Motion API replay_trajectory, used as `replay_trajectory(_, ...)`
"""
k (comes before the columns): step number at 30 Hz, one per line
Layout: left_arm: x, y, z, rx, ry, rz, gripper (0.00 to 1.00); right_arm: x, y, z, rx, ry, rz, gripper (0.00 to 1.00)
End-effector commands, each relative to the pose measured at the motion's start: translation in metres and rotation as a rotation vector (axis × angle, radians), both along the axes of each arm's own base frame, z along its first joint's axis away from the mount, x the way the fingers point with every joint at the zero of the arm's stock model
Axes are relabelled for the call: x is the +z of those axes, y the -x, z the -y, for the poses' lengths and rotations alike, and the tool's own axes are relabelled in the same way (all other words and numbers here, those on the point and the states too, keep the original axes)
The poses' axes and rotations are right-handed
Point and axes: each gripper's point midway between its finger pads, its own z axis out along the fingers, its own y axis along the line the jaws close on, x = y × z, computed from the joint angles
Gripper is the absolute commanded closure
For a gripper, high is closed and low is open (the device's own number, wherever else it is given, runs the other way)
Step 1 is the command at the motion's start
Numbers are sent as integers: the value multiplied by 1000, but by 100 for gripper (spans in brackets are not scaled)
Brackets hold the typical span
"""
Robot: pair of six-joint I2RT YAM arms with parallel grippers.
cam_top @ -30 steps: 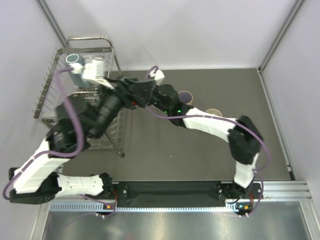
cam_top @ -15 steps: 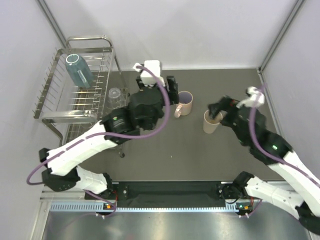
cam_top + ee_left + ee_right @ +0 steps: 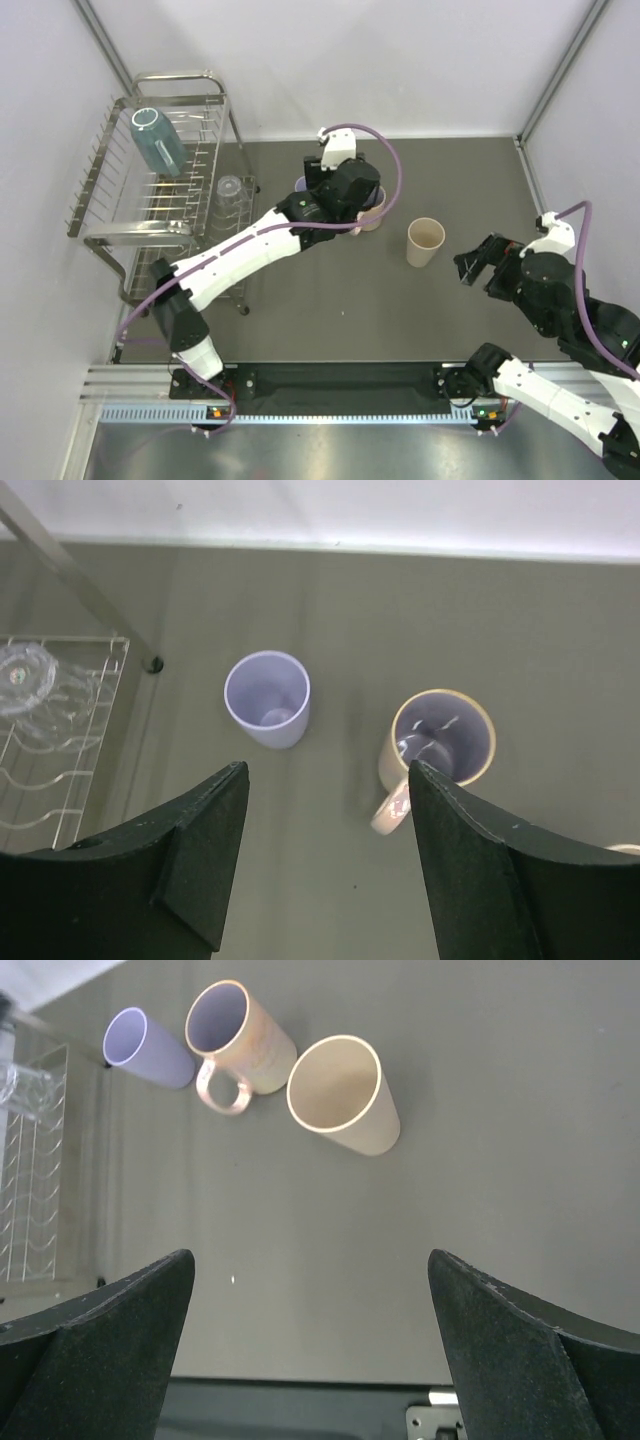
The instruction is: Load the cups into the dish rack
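The silver wire dish rack [image 3: 110, 215] stands at the left, with the teal-blue cup [image 3: 155, 141] and the clear glass [image 3: 230, 189] in it. The lavender tumbler [image 3: 267, 698] and the pink handled mug [image 3: 440, 746] stand upright side by side on the table, mostly hidden under my left arm in the top view. My left gripper [image 3: 327, 780] hovers open and empty above them. The beige tumbler [image 3: 425, 241] stands upright to their right and also shows in the right wrist view [image 3: 345, 1095]. My right gripper [image 3: 475, 262] is open and empty, right of it and apart.
The grey table meets white walls at the back and on both sides. A rack leg [image 3: 152, 664] stands just left of the lavender tumbler. The black rail with the arm bases [image 3: 340, 380] runs along the near edge.
My left gripper moved down and a little right to above the lavender tumbler and pink mug. My right gripper pulled back right, away from the beige tumbler.
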Motion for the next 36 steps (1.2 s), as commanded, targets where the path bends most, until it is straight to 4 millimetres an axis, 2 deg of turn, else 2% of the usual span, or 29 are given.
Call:
replay_trajectory(1,-1,-5,-5,98,10,22,29,5,12,3,24,-9,-25,0)
replay_trajectory(9,-31,-16,-13,224,-76,29,26,-2,17,0,47,-16,-53,0)
replay_trajectory(14,-40,-24,-8,229,-106,19,26,-5,20,-2,69,-30,-56,0)
replay_trajectory(22,-73,-40,7,244,-92,-17,27,-5,27,2,80,-33,-51,0)
replay_trajectory(27,-71,-51,14,290,-73,13,27,-5,32,5,83,-36,-59,0)
replay_trajectory(29,-79,-60,12,311,-83,6,28,-3,33,6,82,-45,-55,0)
replay_trajectory(30,-76,-64,13,317,-66,9,28,-3,35,7,82,-45,-59,0)
replay_trajectory(36,-89,-93,-9,374,-21,-17,32,1,42,12,86,-53,-58,0)
